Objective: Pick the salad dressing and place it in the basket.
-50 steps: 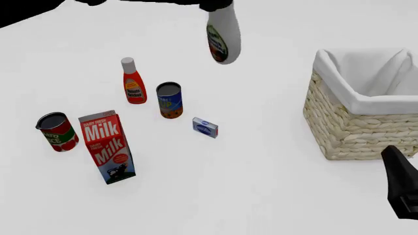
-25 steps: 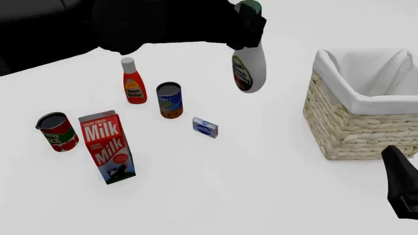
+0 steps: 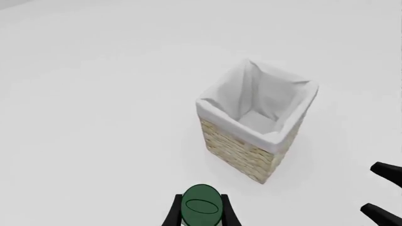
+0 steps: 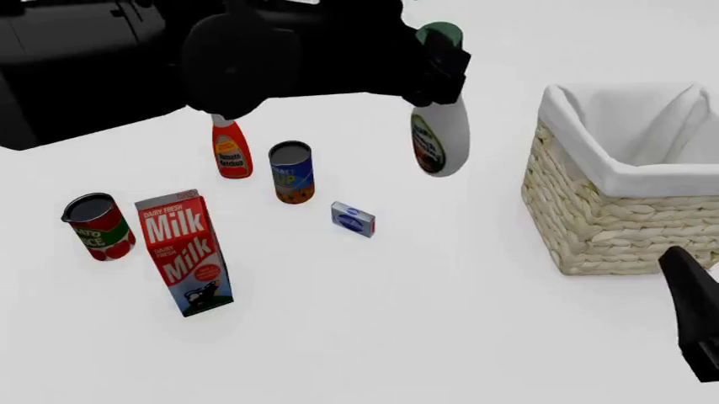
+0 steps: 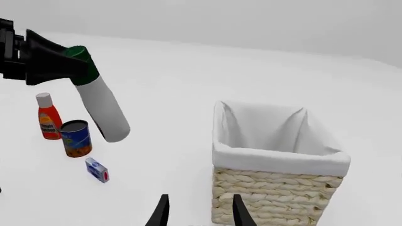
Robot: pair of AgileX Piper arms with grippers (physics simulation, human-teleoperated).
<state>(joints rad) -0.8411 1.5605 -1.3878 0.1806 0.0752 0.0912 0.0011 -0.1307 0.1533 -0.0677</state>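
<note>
My left gripper (image 4: 440, 61) is shut on the neck of the salad dressing (image 4: 439, 133), a white bottle with a dark green cap (image 3: 201, 211) and an oval label. The bottle hangs in the air, left of the basket (image 4: 607, 227) and above the table. It also shows in the right wrist view (image 5: 103, 110). The wicker basket with white lining shows in the left wrist view (image 3: 242, 153) and the right wrist view (image 5: 276, 190); nothing shows inside it. My right gripper (image 5: 196, 212) is open and empty, low at the front right, near the basket's front side.
A red bottle with white cap (image 4: 231, 141), a blue can (image 4: 292, 172), a small blue box (image 4: 353, 219), a milk carton (image 4: 185, 252) and a red can (image 4: 98, 226) stand on the left half of the table.
My left arm has carried the salad dressing to the right and lower, closer to the basket. The right arm has hardly moved.
</note>
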